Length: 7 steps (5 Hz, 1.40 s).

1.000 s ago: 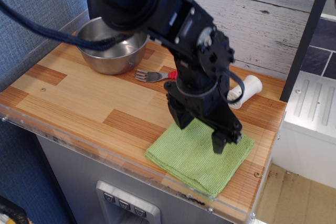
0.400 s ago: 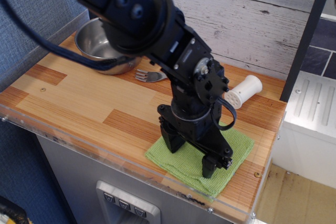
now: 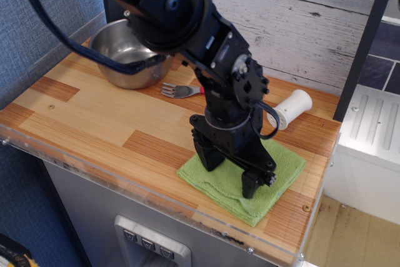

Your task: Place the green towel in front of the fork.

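With tines left, fork [image 3: 181, 90] horizontal

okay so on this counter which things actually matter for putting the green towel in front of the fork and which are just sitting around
Part of the job:
- green towel, near the front right edge of the counter
- fork, red handle, lying by the bowl
- gripper, fingers spread, down on the towel

Just lying about:
- steel bowl, back left
- white shaker, on its side, back right
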### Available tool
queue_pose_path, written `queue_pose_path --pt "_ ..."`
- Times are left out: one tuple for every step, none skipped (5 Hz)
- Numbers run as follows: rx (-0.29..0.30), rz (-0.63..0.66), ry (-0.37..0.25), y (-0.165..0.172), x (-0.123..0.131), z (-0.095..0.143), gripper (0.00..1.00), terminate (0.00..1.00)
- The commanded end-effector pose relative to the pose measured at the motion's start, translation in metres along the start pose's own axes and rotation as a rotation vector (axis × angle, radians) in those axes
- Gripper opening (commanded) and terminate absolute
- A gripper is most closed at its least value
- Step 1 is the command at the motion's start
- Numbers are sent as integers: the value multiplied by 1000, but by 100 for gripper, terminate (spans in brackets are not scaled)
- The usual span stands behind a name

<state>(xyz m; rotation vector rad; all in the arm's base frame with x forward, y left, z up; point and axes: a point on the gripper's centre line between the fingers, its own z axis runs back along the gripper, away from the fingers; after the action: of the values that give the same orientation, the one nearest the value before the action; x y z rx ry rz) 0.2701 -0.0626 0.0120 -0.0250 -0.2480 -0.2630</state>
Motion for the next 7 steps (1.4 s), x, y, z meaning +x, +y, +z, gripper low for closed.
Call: queue_pose_path --pt "34 57 -34 33 3 13 100 0" --pt "51 89 -14 51 -7 13 100 0" --pt "64 123 1 71 -14 14 100 0" --pt "80 168 -1 94 -18 17 100 0" --pt "96 204 8 115 -23 18 100 0" --pt "116 243 8 135 -28 21 100 0" --pt "131 251 4 150 -28 25 100 0"
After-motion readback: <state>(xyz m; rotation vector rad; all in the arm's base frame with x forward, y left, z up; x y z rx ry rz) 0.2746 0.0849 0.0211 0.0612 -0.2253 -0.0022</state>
